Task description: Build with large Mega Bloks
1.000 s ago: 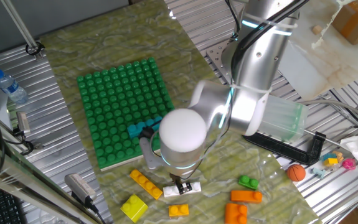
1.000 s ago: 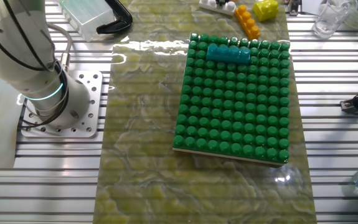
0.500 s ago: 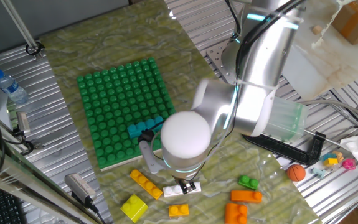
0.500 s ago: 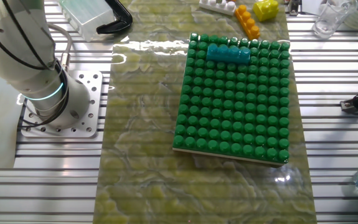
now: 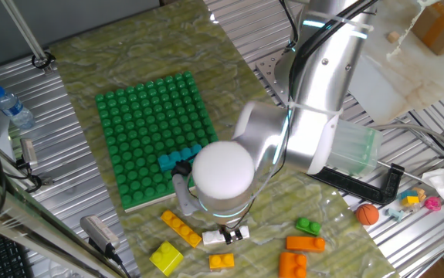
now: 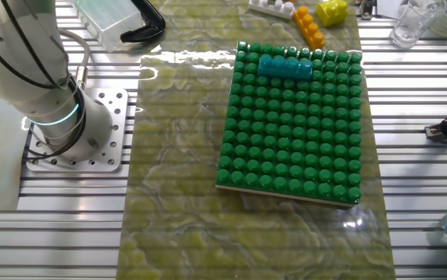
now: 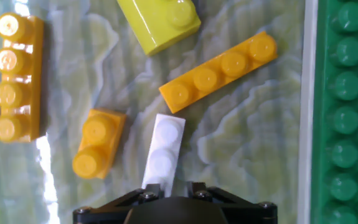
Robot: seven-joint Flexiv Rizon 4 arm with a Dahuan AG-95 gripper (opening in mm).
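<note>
Look at the hand view first. The white brick (image 7: pixel 164 152) is long and thin. Its long side runs from the gripper (image 7: pixel 169 188) straight away from it, leaning a little to the right. Its middle sits right below the two fingers. The jaws are not pinching it.

Just past the white brick's far end lies a long yellow-orange brick (image 7: pixel 219 72). It has four studs and slants up to the right. Left of the jaws lies a short orange brick (image 7: pixel 99 144) with two studs. Farther left lies another four-stud orange brick (image 7: pixel 17 76), pointing straight away. A yellow-green brick (image 7: pixel 161 21) sits far ahead. The green baseplate (image 7: pixel 343 112) is off to the right of the jaws. A teal brick (image 6: pixel 285 67) sits on it near one edge.

You can read no words or labels anywhere.
</note>
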